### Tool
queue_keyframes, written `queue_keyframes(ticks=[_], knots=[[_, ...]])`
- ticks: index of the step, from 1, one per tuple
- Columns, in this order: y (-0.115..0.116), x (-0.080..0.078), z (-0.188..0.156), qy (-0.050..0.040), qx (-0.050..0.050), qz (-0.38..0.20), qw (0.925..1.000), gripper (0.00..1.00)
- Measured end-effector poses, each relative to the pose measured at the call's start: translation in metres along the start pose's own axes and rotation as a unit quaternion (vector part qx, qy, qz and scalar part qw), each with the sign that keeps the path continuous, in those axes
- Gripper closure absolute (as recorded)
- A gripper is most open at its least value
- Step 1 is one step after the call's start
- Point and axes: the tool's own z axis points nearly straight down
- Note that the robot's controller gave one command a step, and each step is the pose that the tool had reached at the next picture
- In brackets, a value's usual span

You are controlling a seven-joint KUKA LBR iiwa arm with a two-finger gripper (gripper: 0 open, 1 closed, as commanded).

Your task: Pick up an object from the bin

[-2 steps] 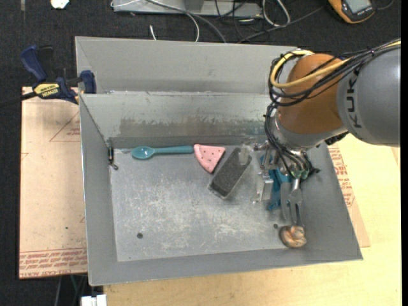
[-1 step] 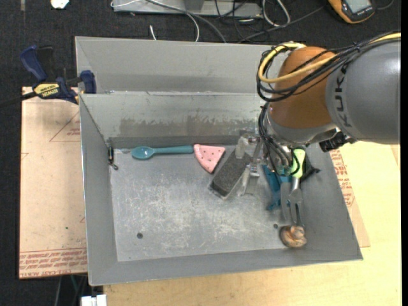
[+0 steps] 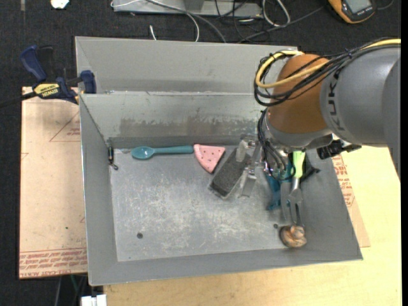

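Several small things lie in the grey bin [image 3: 178,234], most of them in its right half; the gripper [image 3: 252,167] hangs low there, under the orange wrist of the arm [image 3: 363,97], just beside the right edge of a dark grey block [image 3: 224,178] that lies slanted near the middle of the floor. I judge that the step in hand is the approach, not the lift; nothing can be seen pinched in the gripper, and whether it is spread or pressed together I cannot tell, because the wrist and its cables cover it from above.

If the block is the thing to be taken, the next move calls for a small shift toward it, so that the gripper stands over its narrow width and not at its side; then a closing and a straight lift.

A pink wedge [image 3: 209,157] lies very near the upper end of the block, perhaps touching it; it could be pushed or caught together with the block. A teal spoon [image 3: 162,150] lies further left along the back wall, well apart. Under the arm there are a green thing [image 3: 297,164] and a blue thing [image 3: 274,195], half hidden; a brown round thing [image 3: 293,236] rests near the front right corner; these crowd the right side, so little room is left there.
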Motion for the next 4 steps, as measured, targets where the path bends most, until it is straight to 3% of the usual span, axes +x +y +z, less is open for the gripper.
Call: queue_keyframes(ticks=[1,2,3,4], knots=[[0.029,-0.052,0.060,-0.0050,-0.002,0.011,0.9999,0.00],[0.027,-0.060,0.062,-0.0107,-0.002,0.014,0.9998,1.00],[0.027,-0.060,0.062,-0.0108,-0.002,0.014,0.9998,1.00],[0.017,-0.057,0.002,-0.0065,-0.001,0.003,1.0000,1.00]])
